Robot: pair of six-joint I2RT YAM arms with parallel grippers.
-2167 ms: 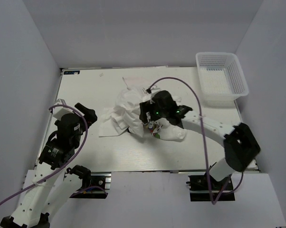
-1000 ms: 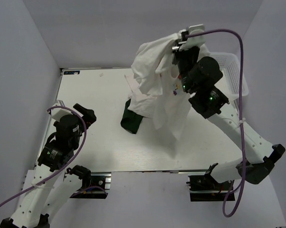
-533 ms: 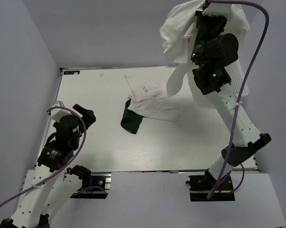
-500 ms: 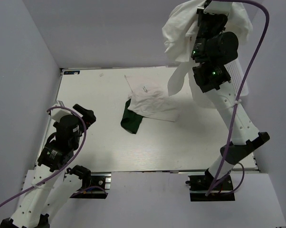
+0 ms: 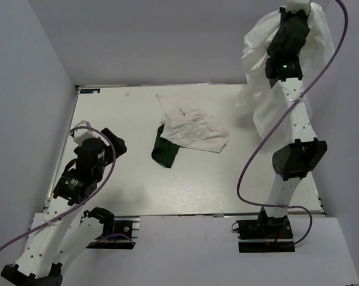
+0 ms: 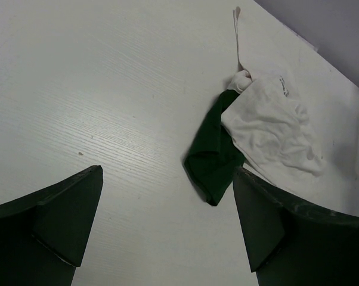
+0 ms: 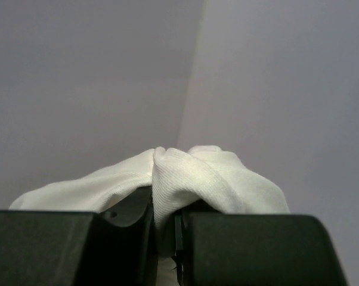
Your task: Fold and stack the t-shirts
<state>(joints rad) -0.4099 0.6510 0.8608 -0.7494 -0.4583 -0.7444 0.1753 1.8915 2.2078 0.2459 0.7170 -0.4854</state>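
Clamping white t-shirt (image 5: 258, 43) aloft in right gripper (image 7: 165, 221), with left gripper (image 6: 167, 226) spread wide; may drop it, pinch seemingly thin.

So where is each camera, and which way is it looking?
Top external: fixed above and behind, looking down at the white table; left arm and right arm show.
Left wrist: on the left arm, facing across the table toward the crumpled white cloth t-shirt with a dark green sleeve; its open left end effector shows.
Right wrist: held high, facing the grey walls; the right end effector pinches a hanging white cloth t-shirt.
Shared: top and left wrist both show the green-sleeved shirt.
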